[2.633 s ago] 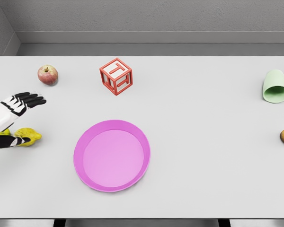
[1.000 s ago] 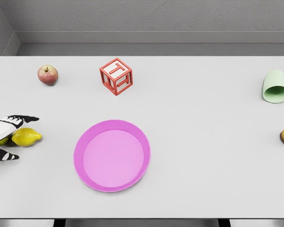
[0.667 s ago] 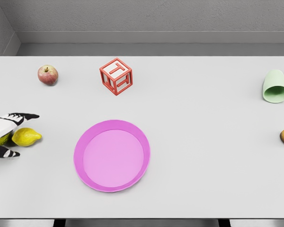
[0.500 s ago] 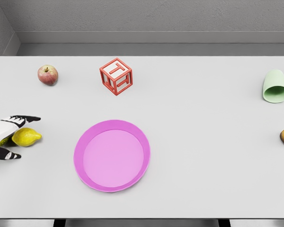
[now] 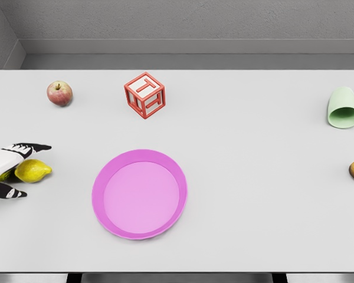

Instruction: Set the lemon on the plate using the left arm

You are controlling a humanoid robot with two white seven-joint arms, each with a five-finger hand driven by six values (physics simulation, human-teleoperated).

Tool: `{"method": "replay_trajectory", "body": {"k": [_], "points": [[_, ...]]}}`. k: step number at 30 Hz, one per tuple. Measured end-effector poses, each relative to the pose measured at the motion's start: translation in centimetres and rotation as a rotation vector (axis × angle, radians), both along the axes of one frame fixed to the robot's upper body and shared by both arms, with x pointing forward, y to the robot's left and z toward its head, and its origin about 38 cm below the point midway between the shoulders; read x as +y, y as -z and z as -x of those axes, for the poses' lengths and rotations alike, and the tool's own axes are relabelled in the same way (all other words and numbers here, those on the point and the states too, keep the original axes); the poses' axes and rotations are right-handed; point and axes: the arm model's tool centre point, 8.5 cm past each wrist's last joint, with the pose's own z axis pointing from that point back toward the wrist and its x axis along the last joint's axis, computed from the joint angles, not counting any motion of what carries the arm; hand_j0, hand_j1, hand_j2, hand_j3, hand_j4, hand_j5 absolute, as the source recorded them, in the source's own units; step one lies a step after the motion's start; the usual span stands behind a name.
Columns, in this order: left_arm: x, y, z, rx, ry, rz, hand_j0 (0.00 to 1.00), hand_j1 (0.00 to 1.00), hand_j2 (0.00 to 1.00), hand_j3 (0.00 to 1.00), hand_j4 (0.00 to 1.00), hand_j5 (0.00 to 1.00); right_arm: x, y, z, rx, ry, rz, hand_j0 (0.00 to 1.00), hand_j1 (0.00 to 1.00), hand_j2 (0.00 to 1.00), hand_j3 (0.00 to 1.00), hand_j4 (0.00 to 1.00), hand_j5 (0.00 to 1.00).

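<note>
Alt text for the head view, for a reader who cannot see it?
At the white table's left edge, the left robot hand brackets a yellow lemon, fingers above and below it. An empty pink plate lies to its right; an apple, red block and green cup sit farther back.

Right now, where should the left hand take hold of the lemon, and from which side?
Probably across the lemon's fat middle, coming from the table's left edge, where the left hand already brackets it. Its long axis lies left-right, pointed tip toward the plate, so the ends would slip.
</note>
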Motion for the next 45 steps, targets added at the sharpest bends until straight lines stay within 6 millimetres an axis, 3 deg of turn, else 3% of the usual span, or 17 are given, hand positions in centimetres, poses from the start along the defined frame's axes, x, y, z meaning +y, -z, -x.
{"method": "replay_trajectory", "body": {"k": [14,24,45], "points": [[0.2,-3.8,-0.2,0.034,0.067,0.039,1.00,1.00,1.00,1.00,1.00,1.00,0.0,0.0,0.0,0.000,0.000,0.000,1.00,1.00,1.00,1.00,1.00,1.00],[0.7,-5.3,-0.2,0.119,0.097,0.049,1.00,1.00,1.00,1.00,1.00,1.00,0.0,0.0,0.0,0.000,0.000,0.000,1.00,1.00,1.00,1.00,1.00,1.00],[1.0,-4.5,-0.3,0.173,0.038,0.052,1.00,1.00,1.00,1.00,1.00,1.00,0.0,0.0,0.0,0.000,0.000,0.000,1.00,1.00,1.00,1.00,1.00,1.00]]}}
